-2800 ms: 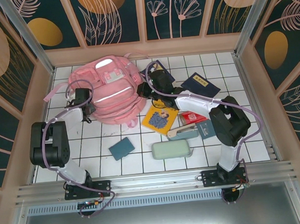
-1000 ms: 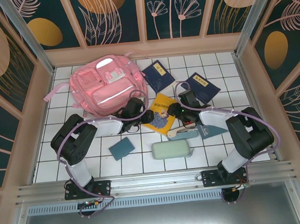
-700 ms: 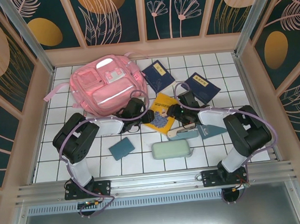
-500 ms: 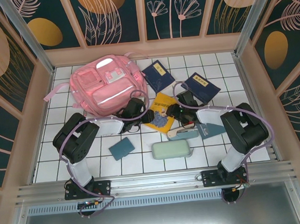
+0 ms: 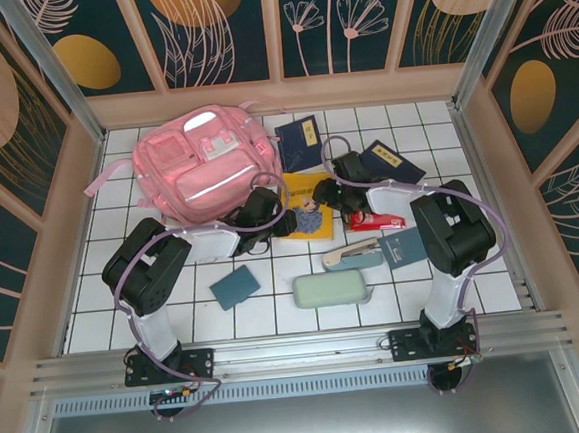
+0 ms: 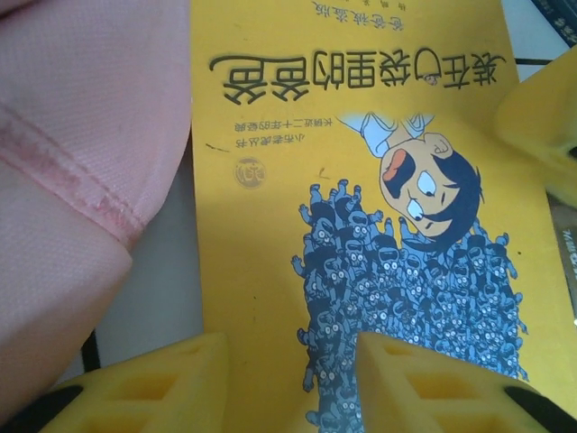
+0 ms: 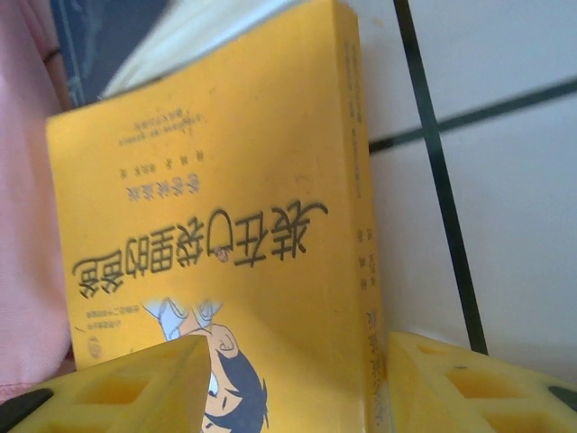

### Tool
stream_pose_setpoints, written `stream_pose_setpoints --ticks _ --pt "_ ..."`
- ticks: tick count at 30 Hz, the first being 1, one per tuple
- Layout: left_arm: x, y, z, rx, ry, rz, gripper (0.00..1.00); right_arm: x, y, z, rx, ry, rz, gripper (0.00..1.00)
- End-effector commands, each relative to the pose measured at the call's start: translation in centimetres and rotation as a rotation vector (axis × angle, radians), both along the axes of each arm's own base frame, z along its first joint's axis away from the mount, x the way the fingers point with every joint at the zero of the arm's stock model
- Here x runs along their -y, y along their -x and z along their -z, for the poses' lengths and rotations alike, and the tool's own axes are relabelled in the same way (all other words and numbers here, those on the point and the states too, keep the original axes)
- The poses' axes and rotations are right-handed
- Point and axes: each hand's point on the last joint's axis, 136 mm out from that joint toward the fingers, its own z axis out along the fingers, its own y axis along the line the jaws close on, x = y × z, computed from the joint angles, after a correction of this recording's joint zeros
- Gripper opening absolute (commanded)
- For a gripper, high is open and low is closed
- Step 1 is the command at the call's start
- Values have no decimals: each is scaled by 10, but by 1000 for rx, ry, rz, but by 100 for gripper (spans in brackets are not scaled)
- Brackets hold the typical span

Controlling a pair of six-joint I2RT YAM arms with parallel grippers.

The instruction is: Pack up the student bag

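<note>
You are looking at an early stage of the packing: the student bag [image 5: 205, 168] is lying face up in the upper left of the white tiled desk [image 5: 274, 278], and nothing is showing inside it. You cannot tell from above whether its main compartment is unzipped. Both arms are reaching to the yellow picture book [image 6: 361, 180], which is lying just beside the bag's lower right edge, near the centre of the overhead frame. Your left pincer [image 6: 288, 347] is standing part-open, with one finger over the bare desk next to the pink fabric and the other over the cover, so it is straddling the book's edge rather than clamping it. Your right pincer [image 7: 297, 343] is also showing its fingers apart, with the book's spine sitting between them. You cannot tell whether it is actually pinching the book. Everything else is waiting loose on the desk. Two navy booklets [image 5: 301, 140] [image 5: 390, 158] are lying right of the bag, and a red item [image 5: 375, 220] is lying below them. A blue-grey book [image 5: 404, 250], a pale green pencil case [image 5: 330, 289] and a small teal notebook [image 5: 235, 286] are lying along the lower middle. By this judgement nearly the whole job is remaining, starting with getting this yellow book into the bag.
</note>
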Motion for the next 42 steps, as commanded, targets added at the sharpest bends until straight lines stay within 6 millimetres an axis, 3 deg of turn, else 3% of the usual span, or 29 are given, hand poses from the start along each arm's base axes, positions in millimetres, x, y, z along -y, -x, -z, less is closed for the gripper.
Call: stream_pose_setpoints --ticks 1,7,14,21,27,31,37,39,42 --pt "-14 -9 -12 40 -80 -48 43 -4 -14 -17 69 1 -30 54" --pt "-24 -6 15 -22 -140 -80 44 5 -6 -5 53 39 -14 54" --pt "-8 -1 22 -65 -60 -50 36 13 7 17 12 112 4 55" --pt "-5 8 29 -102 -18 -42 25 -11 19 33 -24 63 -67 55" --pt "1 17 38 -135 34 -17 22 -44 20 6 29 -97 -176 54" --pt "7 19 39 -141 57 1 21 -67 31 -32 107 -280 -283 53" --pt "9 19 41 -144 68 15 21 -85 50 -90 230 -465 -417 52" --pt "9 19 40 -140 66 16 21 -88 54 -98 251 -484 -443 52" --pt "10 18 35 -132 72 19 20 -87 51 -90 231 -460 -438 52"
